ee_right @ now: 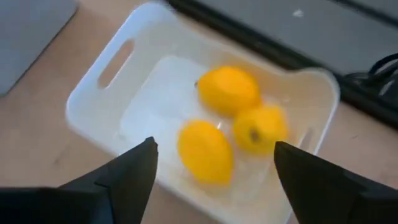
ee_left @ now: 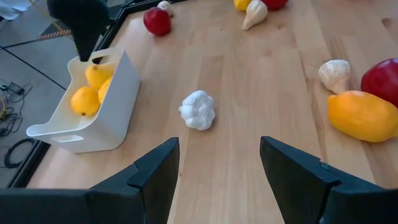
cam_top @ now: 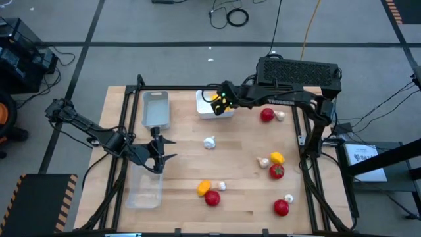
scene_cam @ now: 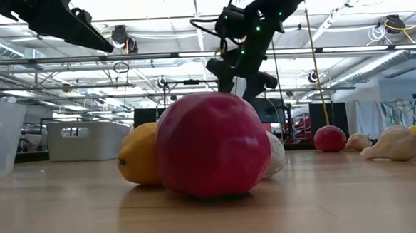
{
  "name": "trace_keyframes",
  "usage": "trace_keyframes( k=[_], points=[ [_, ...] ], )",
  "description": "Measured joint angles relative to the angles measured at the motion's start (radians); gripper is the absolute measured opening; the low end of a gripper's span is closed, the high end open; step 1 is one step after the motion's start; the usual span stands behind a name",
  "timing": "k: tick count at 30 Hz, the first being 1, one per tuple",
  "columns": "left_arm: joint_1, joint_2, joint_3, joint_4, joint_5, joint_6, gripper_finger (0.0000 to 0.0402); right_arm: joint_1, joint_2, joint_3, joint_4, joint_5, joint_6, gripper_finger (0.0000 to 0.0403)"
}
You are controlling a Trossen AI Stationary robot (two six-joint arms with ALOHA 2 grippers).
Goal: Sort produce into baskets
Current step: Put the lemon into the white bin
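My right gripper [cam_top: 220, 99] is open and empty above the white basket [cam_top: 205, 113] at the table's far middle. Three yellow lemons [ee_right: 227, 91] lie in that basket [ee_right: 99, 112]. My left gripper [cam_top: 162, 152] is open and empty at the table's left, between the grey basket [cam_top: 156, 108] and the clear basket [cam_top: 145, 189]. Its fingers point toward a white garlic bulb [ee_left: 198, 110] lying on the wood, also seen in the high view [cam_top: 210, 142]. Tomatoes [cam_top: 266, 115], lemons [cam_top: 277, 158] and garlic bulbs [cam_top: 263, 161] lie loose on the table's right and near parts.
A lemon [cam_top: 204, 188], a tomato [cam_top: 212, 197] and a garlic bulb [cam_top: 222, 186] lie together near the front middle. They fill the low view [scene_cam: 209, 145]. More tomatoes [cam_top: 281, 208] lie at the near right. A black frame [cam_top: 125, 131] runs along the table's edges.
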Motion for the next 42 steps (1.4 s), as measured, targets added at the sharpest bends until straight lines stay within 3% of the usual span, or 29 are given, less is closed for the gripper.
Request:
trace_keyframes(
  k=[6,13,20,25,32,42],
  points=[
    [0.000,0.000,0.000,-0.016,0.007,-0.031,0.0232,0.002,-0.015,0.054,-0.334,-0.086,0.047,0.0317],
    [0.000,0.000,0.000,-0.050,0.011,-0.080,0.0232,0.091,-0.019,0.056,-0.721,-0.138,0.145,0.0318],
    [-0.015,0.007,0.000,-0.057,0.022,-0.113,0.0232,0.216,-0.019,0.056,-0.947,-0.189,0.385,0.0318],
    [-0.041,0.038,0.000,-0.057,0.022,-0.138,0.0232,0.314,-0.021,0.023,-1.004,-0.246,0.425,0.0318],
    [-0.061,0.098,0.000,-0.055,0.022,-0.164,0.0232,0.372,-0.087,-0.150,-0.991,-0.328,0.397,0.0318],
    [-0.059,0.114,0.000,-0.041,0.021,-0.164,0.0232,0.396,-0.283,-0.461,-0.739,-0.387,0.425,0.0318]
  ],
)
